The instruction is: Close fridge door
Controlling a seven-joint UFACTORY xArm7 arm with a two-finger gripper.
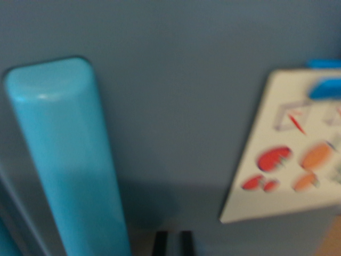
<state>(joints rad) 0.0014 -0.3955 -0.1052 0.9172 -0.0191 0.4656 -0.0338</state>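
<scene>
Fridge door [186, 106] fills nearly the whole wrist view: flat blue-grey panel, seen very close up & blurred. Whether it's shut or ajar against the fridge body can't be told from this pic.

Far left, bottom corner: a sliver of brighter turquoise [6, 240] & a darker diagonal edge beside it; too little showing to say what they are.

Left of centre: door handle [69, 160], a chunky bright-turquoise bar w/ rounded top, glossy highlight near the upper end. It runs from upper left down to the bottom edge, leaning slightly in the frame, & sits on the door panel, throwing a soft shadow to its right.

Bottom centre: two short dark vertical bars, prob. the gripper [173, 244] fingertips, poking up just above the frame edge. They stand side by side w/ a thin gap between them, nothing seen held. Only the tips show, so can't tell if it's spread or pressed together. They lie just right of the handle's lower end; contact w/ the door not clear.

Right side: white card [277, 160] stuck on the door, tilted in view, printed w/ red & orange blobs (maybe fruit/veg) plus faint line drawings, too blurred to read. At its top right, a blue clip or magnet [325, 88].
</scene>
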